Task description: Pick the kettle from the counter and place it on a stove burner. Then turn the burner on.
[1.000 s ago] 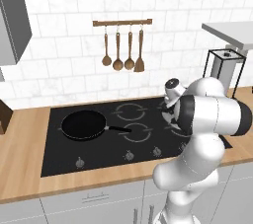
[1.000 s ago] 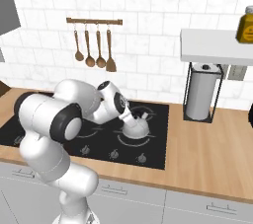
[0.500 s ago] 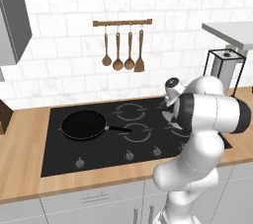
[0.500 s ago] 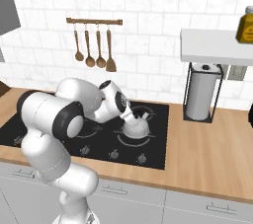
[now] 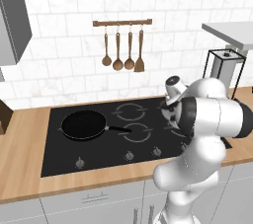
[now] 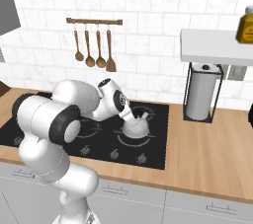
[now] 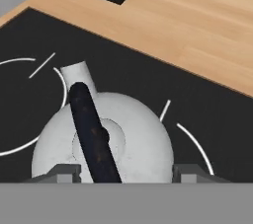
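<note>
Two bulky white links of the arm fill the lower right of the left base view, with the wrist bent forward over the right part of the black cooktop (image 5: 99, 144); a black frying pan (image 5: 83, 124) with nothing in it sits at the cooktop's left, and wooden utensils (image 5: 122, 55) hang from a rail at upper centre.

In the right base view the arm rises from the lower left, elbow folded, and the hand slants down to the kettle (image 6: 137, 127), which stands on a ring mark of the stove burner (image 6: 129, 140) at mid-frame. The gripper (image 6: 132, 119) is right at the kettle's top. A wire rack holding a paper roll (image 6: 201, 94) stands on the counter (image 6: 207, 149) at right.

In the hand view the kettle's silver dome fills the lower centre, its dark handle (image 7: 93, 131) running up toward the spout at upper left. The fingertips (image 7: 190, 172) sit at either side of the dome, spread wide and not pressing on the handle.
</note>
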Robot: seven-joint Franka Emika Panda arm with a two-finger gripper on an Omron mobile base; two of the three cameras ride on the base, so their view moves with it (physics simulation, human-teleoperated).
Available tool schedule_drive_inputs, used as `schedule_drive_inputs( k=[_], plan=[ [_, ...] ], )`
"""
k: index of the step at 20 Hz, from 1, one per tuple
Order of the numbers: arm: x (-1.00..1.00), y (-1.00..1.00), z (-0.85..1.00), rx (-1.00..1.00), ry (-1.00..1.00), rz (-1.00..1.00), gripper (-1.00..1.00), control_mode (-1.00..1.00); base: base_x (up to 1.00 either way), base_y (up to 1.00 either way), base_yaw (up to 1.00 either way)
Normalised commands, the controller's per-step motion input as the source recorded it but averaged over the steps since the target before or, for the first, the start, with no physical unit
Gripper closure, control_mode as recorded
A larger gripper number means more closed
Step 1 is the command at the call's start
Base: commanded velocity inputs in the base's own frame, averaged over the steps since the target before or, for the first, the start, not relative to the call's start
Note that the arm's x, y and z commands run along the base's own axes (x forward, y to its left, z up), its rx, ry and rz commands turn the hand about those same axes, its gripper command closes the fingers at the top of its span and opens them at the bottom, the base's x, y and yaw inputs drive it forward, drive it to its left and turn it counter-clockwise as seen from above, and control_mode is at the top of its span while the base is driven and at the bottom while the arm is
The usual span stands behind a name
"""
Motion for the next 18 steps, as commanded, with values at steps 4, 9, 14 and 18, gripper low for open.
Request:
schedule_drive_inputs(
  k=[4,9,14,18],
  plan=[
    [-0.67,-0.03,0.08,0.02,0.0,0.0,-1.0,-1.0,0.0,0.0,0.0],
    [-0.46,-0.01,0.69,0.06,-0.06,0.0,-1.0,-1.0,0.0,0.0,0.0],
    [-0.12,-0.01,0.92,0.06,-0.08,0.0,-1.0,-1.0,0.0,0.0,0.0],
    [-0.15,-0.21,0.77,0.07,-0.06,0.03,-1.0,-1.0,0.0,0.0,0.0]
  ],
)
